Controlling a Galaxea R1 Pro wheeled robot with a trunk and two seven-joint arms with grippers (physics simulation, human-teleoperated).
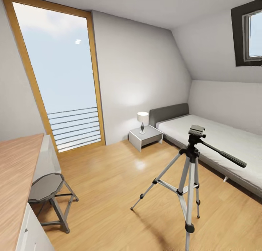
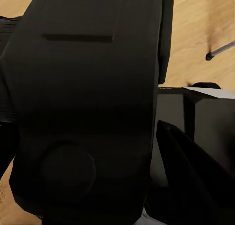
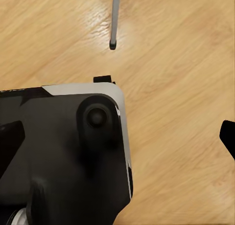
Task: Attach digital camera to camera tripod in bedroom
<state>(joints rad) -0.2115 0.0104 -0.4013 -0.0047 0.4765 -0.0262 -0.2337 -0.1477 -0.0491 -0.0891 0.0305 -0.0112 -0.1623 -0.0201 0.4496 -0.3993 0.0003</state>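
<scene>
The camera tripod (image 1: 190, 171) stands on the wood floor beside the bed, its silver legs spread. Its grey-black head plate (image 1: 196, 129) is bare, and the long pan handle (image 1: 223, 154) points toward the bed. In the left wrist view the matte-black digital camera (image 2: 83, 112) sits very close to the lens. My left gripper (image 2: 93, 44) is shut on it, with one finger (image 2: 166, 44) lying along its side. My right gripper (image 3: 118, 137) hangs open over the floor, near a tripod foot (image 3: 113, 44). The camera's red button is hidden.
The low grey bed (image 1: 218, 142) runs along the right wall under a dark-framed skylight (image 1: 251, 32). A white nightstand (image 1: 145, 137) with a lamp (image 1: 142, 120) stands at its head. On the left are a wooden desk (image 1: 16, 171), a grey stool (image 1: 47, 188) and a tall glass door (image 1: 62, 80).
</scene>
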